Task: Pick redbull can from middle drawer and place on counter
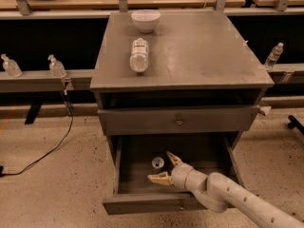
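While claw (160, 167) gapes inside middle drawer (137, 204), redbull can (157, 162) sits betw. tips; upright.

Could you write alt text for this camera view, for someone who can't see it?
A robot's gripper, fingers open, reaches into the open middle drawer close to an upright redbull can. On the counter above sit a white bowl and a clear bottle lying on its side.
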Controlling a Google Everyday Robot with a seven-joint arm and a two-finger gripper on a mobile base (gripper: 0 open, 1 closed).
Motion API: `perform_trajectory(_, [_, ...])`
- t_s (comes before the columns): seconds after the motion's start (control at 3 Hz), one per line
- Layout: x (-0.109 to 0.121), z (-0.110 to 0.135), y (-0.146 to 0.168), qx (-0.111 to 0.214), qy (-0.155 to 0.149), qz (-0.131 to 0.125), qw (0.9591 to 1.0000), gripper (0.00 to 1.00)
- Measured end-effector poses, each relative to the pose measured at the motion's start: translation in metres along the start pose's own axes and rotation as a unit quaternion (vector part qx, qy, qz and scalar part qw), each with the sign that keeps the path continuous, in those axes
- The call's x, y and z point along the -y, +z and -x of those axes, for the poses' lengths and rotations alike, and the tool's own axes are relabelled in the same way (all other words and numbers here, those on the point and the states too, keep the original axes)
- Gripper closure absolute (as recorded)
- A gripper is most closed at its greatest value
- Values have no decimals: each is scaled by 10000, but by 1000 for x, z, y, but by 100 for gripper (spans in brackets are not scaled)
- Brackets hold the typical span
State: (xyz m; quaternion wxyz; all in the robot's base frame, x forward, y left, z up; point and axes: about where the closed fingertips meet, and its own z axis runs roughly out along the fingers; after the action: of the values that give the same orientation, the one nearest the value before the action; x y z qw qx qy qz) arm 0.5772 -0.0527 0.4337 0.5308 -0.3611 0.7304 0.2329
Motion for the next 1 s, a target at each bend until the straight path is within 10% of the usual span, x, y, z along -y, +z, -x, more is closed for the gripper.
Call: perform_trajectory(1.0, [0,57,-16,776,-183,376,9961,85])
